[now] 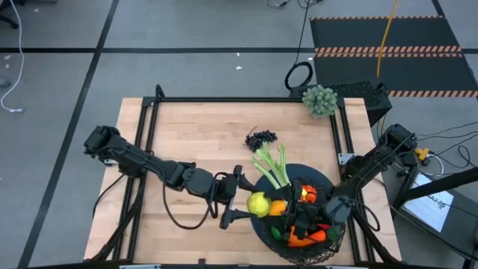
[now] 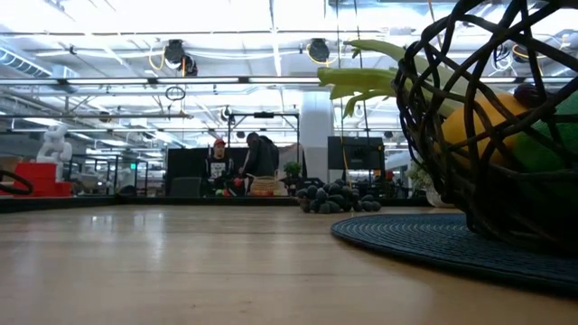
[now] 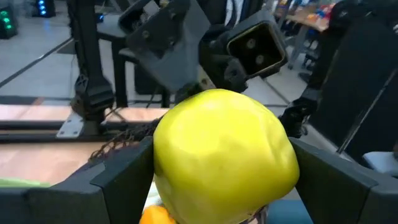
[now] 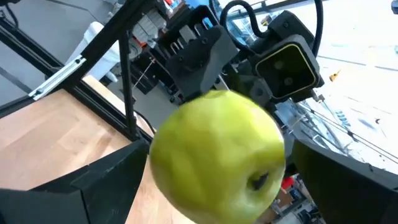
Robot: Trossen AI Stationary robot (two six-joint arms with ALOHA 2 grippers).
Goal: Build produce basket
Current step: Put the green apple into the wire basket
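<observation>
Most produce already in basket (image 1: 326, 246) at table's near right. We hold one more over it: left gripper (image 1: 252, 205) clamped on lemon (image 1: 258, 203), right gripper (image 1: 302, 218) open around the same fruit (image 4: 217, 155). Grapes (image 1: 261, 138) left on table.

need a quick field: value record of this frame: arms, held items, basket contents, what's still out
left gripper: at the basket's left rim, shut on the lemon
right gripper: over the basket, open around the same fruit
basket: near right of table, on a dark mat
in basket: celery stalk leaning over the far rim, orange, red-orange pieces, green pieces
still on table: grapes, beyond the basket
off task: grey-green clump at far right corner
</observation>
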